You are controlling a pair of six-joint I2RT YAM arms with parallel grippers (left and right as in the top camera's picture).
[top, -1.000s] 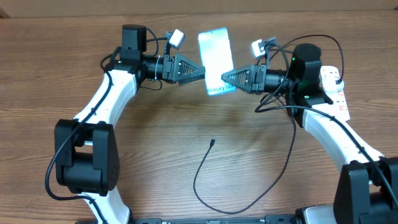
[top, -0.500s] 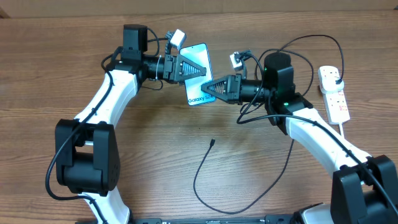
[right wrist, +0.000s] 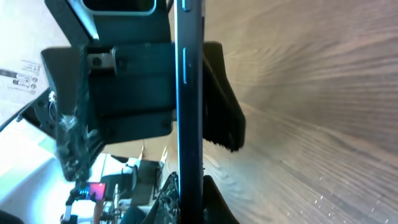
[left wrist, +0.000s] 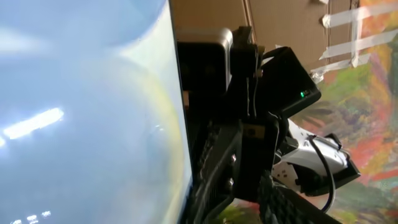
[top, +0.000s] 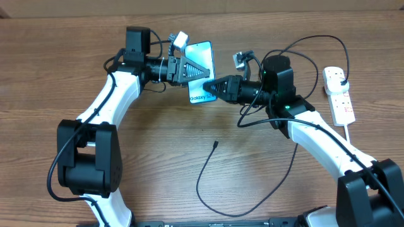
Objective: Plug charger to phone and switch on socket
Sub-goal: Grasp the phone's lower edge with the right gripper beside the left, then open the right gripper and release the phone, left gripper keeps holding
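The phone (top: pixel 203 53), light-blue screen up and tilted, hangs above the table between both arms. My right gripper (top: pixel 211 86) is shut on its lower right corner; in the right wrist view the phone's dark edge (right wrist: pixel 188 124) stands pinched in that gripper (right wrist: pixel 189 205). My left gripper (top: pixel 205 72) reaches in from the left, one finger across the screen and one finger (right wrist: pixel 224 106) against the back, not yet shut on the phone. The screen (left wrist: pixel 87 112) fills the left half of the left wrist view. The charger (top: pixel 208 176) lies looped at the front, tip (top: pixel 216 144) free. The socket (top: pixel 339 94) lies far right.
The charger's far end runs up behind my right arm (top: pixel 315 132) and is hidden there. The socket's white cord (top: pixel 353 135) trails toward the front right. Both wrists carry small white camera blocks, and the left arm (top: pixel 113 94) curves along the left side.
My right arm carried the phone leftward to the left gripper. The left jaws narrowed around the phone. In the last half second almost nothing shifted.
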